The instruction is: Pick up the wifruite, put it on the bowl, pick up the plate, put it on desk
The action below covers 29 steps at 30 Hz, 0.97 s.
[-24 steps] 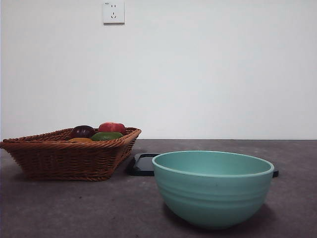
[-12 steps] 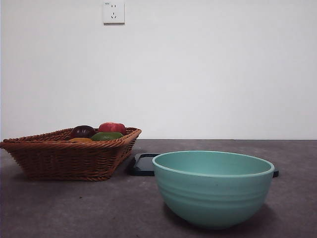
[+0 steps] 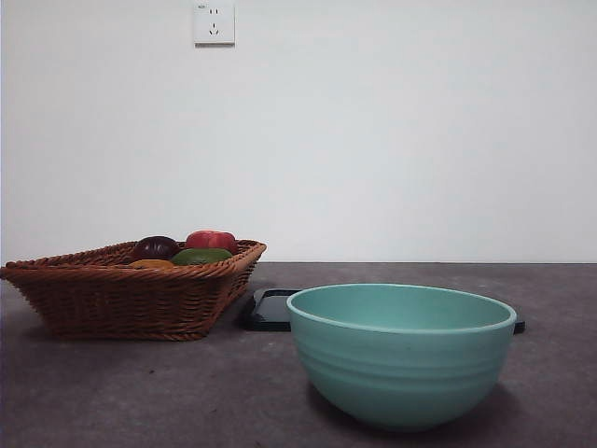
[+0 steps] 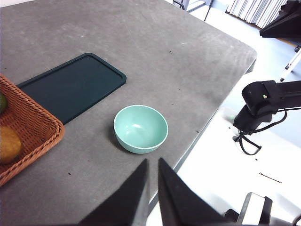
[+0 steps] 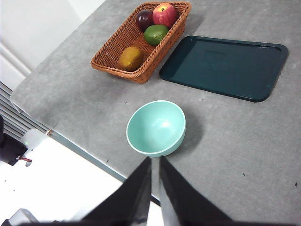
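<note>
The wifruite [image 5: 130, 58] lies in the wicker basket [image 5: 113, 51] beside the green fruit [image 5: 155, 34], well apart from both grippers. The left gripper [image 4: 152, 165] and right gripper [image 5: 155, 162] hang high above the surface [image 5: 235, 136], jaws nearly pressed together, holding nothing. The bowl [image 5: 156, 127] stands empty near the dark tray [image 5: 225, 66].

From the low front view the woven brown wicker basket's [image 3: 131, 294] wall hides all but a sliver of the dull orange-brown round wifruite [image 3: 151, 264], and the large mint-green ridged bowl [image 3: 401, 359] covers most of the flat dark rectangular tray [image 3: 270, 310].
</note>
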Each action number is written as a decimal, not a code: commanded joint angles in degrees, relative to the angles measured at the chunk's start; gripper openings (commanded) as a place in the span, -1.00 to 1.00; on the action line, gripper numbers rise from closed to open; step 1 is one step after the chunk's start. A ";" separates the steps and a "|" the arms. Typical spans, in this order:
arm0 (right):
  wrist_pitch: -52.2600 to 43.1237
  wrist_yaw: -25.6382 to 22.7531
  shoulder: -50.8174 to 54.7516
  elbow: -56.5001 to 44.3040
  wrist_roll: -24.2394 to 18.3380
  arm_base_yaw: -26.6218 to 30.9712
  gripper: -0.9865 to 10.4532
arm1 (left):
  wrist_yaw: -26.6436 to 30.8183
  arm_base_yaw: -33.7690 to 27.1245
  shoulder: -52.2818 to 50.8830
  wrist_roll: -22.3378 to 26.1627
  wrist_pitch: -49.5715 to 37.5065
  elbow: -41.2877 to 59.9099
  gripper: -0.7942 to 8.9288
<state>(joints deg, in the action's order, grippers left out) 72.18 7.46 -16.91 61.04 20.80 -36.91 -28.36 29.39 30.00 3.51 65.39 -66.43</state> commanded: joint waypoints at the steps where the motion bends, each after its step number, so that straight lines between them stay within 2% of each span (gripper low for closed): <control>1: -0.59 -0.04 -0.07 0.90 -0.46 -0.37 -0.79 | -0.22 0.31 0.17 -0.11 -0.66 -0.50 -0.78; 6: -0.59 -0.04 -0.07 0.92 -0.46 -0.37 -0.79 | -0.22 -2.01 -0.42 -0.11 -0.66 -0.44 -0.78; 12: -0.59 -0.04 -0.07 0.90 -0.46 -0.37 -0.79 | -0.20 -12.09 -2.43 -0.46 -0.92 0.07 -0.78; 13: -0.59 -0.04 -0.07 0.92 -0.46 -0.37 -0.79 | -0.22 -14.10 -3.08 -1.79 -1.90 0.66 -0.78; 15: -0.59 -0.04 -0.07 0.90 -0.46 -0.37 -0.79 | 0.20 -17.64 -4.76 1.68 -5.35 2.82 -0.78; 16: -0.59 -0.04 -0.07 0.92 -0.46 -0.37 -0.79 | 0.26 -19.50 -5.92 3.19 -8.39 4.81 -0.78; 18: -0.59 -0.04 -0.07 0.92 -0.46 -0.37 -0.79 | 1.09 -22.47 -8.46 2.58 -16.52 9.97 -0.78; 20: -0.59 -0.04 -0.07 0.90 -0.46 -0.37 -0.79 | 5.75 -24.52 -11.10 0.98 -24.87 16.39 -0.78; 22: -0.59 -0.02 -0.07 0.92 -0.46 -0.37 -0.79 | 13.33 -26.05 -13.57 -0.83 -32.41 23.74 -0.78; 27: -0.59 -0.04 -0.07 0.92 -0.46 -0.42 -0.79 | 27.80 -28.76 -17.16 -3.13 -44.94 39.87 -0.78; 29: -0.59 -0.02 -0.07 0.92 -0.46 -0.42 -0.79 | 31.08 -29.11 -17.92 -4.52 -49.35 45.27 -0.78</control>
<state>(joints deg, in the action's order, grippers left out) 72.18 7.46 -16.91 61.04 20.80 -36.91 1.34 0.34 12.47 0.71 18.50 -22.83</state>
